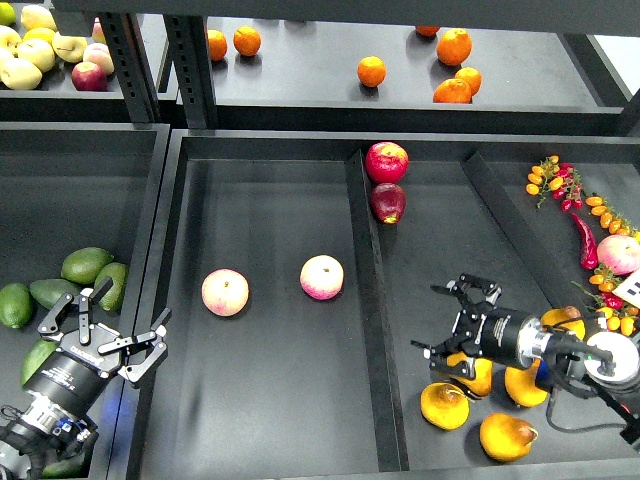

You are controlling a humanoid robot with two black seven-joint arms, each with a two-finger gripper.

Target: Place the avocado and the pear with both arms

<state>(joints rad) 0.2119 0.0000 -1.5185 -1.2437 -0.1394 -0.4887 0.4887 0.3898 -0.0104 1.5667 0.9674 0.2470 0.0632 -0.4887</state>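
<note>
Left tool (112, 325) stood wide open beside the avocados (86, 264) heaped in the left bin, holding nothing. Right tool (449, 325) hung open too, its lower finger above one pear (476, 378) among the pears in the right compartment.

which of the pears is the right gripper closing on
The pear directly under the right gripper, leftmost of the upper pears; the other pears lie clear of its fingers.
</note>
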